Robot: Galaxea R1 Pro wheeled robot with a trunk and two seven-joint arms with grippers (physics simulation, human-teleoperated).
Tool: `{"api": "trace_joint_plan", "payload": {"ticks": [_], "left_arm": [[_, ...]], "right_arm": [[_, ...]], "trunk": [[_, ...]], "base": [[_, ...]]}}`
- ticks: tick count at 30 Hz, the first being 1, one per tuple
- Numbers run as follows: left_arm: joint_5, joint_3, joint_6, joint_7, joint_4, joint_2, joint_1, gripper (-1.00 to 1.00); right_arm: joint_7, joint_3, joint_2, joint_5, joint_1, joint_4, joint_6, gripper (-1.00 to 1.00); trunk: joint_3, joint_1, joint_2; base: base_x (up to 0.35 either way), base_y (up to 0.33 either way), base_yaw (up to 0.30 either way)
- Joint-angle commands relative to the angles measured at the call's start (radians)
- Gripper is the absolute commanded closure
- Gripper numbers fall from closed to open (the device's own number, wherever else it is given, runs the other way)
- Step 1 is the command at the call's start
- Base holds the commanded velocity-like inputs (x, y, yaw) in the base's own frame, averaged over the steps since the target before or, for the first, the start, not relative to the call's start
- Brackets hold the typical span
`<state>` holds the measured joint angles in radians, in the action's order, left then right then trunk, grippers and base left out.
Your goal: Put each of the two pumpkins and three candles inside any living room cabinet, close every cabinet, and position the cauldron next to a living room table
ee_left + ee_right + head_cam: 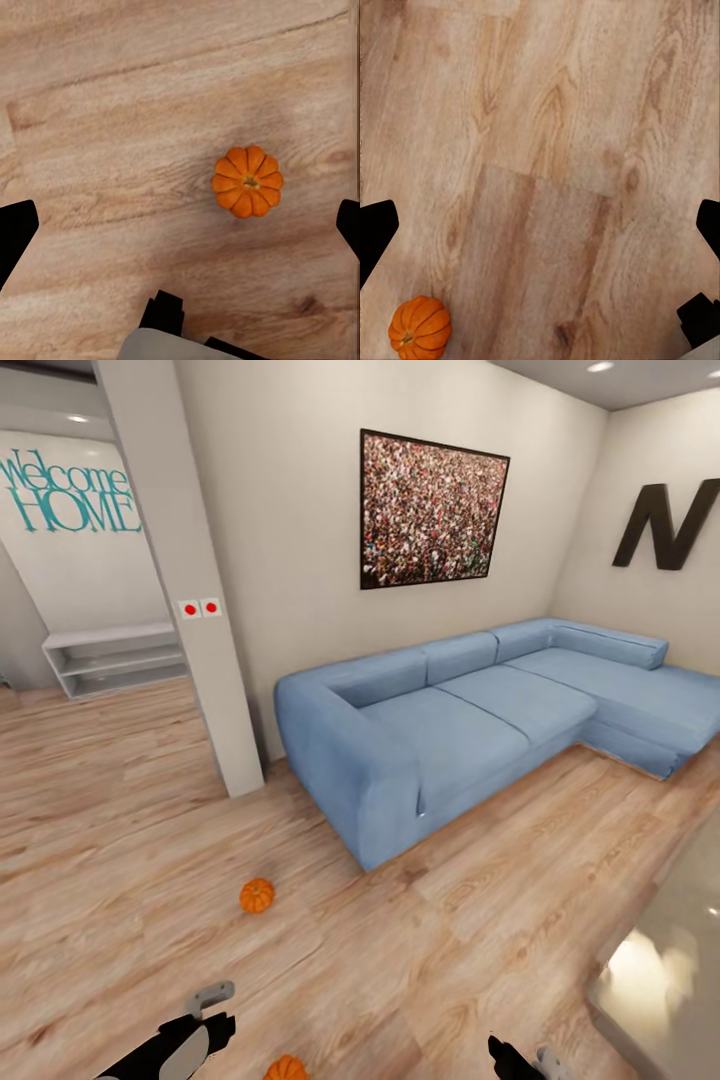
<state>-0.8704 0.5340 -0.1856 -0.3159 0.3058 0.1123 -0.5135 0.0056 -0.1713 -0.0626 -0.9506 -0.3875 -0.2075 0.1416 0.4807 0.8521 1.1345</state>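
Far pumpkin (257, 896): seen in the head view on the wood floor (130, 840), left of the near corner of the blue sofa (470, 710), well apart from it. It is set upright; its short axis is vertical.
Near pumpkin (286, 1069): cut by the near edge of the head view, between the two arms, on the floor.
Pumpkin under left wrist (247, 181): viewed from straight above, stem up at the centre, ribs spread round it; no long axis can be told, the outline being nearly round. It rests on bare planks, touched by nothing.
Pumpkin under right wrist (420, 328): viewed from the side and above, stem towards the frame's edge, resting on the floor.
Left gripper (180, 225): spread wide, the dark fingertips (15, 232) seen at both edges of the wrist view; nothing is held, nothing touched.
Right gripper (540, 225): spread wide in the same way, empty, above bare floor.
Table (680, 950): its glossy grey top is seen at the near right.
Wall: a framed picture (432, 510) is hung above the sofa.
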Motion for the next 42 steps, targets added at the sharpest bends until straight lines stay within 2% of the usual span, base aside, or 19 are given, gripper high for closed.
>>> {"api": "trace_joint_plan", "payload": {"ticks": [1,42], "left_arm": [[-0.007,0.009,-0.001,-0.007,0.003,0.001,0.000,-1.00],[-0.007,0.015,0.012,-0.008,0.003,0.001,0.000,-1.00]], "right_arm": [[0.001,-0.008,0.000,-0.011,-0.001,0.000,0.004,-1.00],[0.001,-0.008,0.000,-0.010,-0.001,0.001,0.005,-1.00]], "trunk": [[0.001,0.000,0.001],[0.001,0.000,0.001]], "base": [[0.250,-0.031,0.000],[0.088,-0.038,0.000]]}}
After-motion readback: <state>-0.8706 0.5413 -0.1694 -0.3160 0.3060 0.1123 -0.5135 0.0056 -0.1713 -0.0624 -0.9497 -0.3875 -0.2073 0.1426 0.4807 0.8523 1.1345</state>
